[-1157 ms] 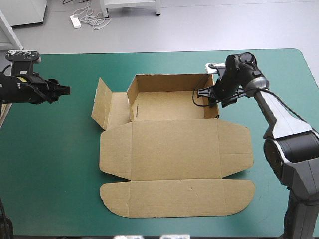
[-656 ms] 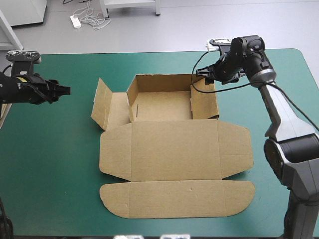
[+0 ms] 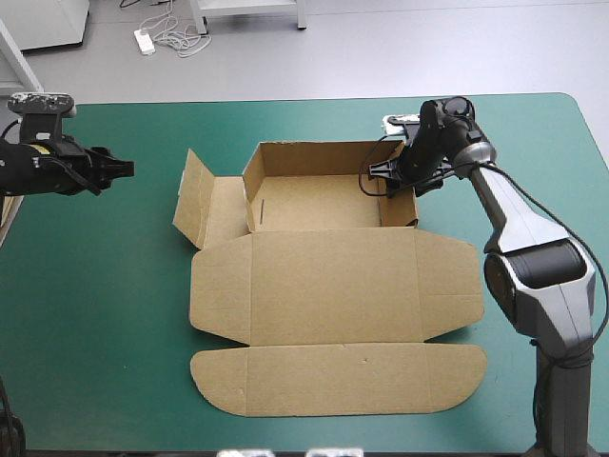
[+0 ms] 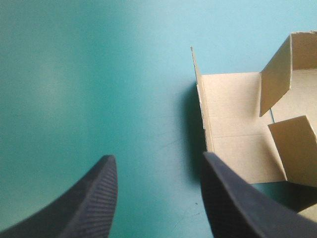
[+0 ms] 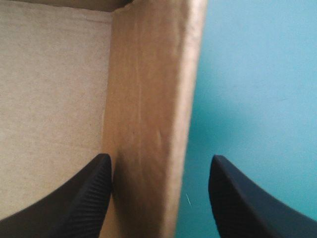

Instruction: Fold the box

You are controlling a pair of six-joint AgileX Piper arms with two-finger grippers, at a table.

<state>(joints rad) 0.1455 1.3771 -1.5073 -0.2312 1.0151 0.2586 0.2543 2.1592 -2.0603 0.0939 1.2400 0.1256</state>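
The box (image 3: 333,286) is a cut sheet of brown board lying in the middle of the table, on the teal-green cover (image 3: 95,314). Its far part is a tray (image 3: 319,202) with thin walls standing up. Its lid (image 3: 333,276) lies flat toward the near edge and ends in a long flap (image 3: 338,379) with round corners. On the tray's left side a small flap (image 3: 195,195) stands up and leans outward. The right gripper (image 3: 395,176) is at the tray's right wall (image 3: 406,214). In its own view the right gripper (image 5: 159,157) is wide open with nothing in its hold. The thick, slightly rough wall (image 5: 148,99) runs between its two fingers, with one black finger (image 5: 84,198) over the tray's floor and the other over the cover. The fingers are curved like fins, with fine ribs on them. The left gripper (image 3: 124,171) hangs over the bare cover, well apart from the box. From the wrist, the left gripper (image 4: 157,156) is wide open too and grasps nothing, and the box (image 4: 237,124) lies to the right of it.
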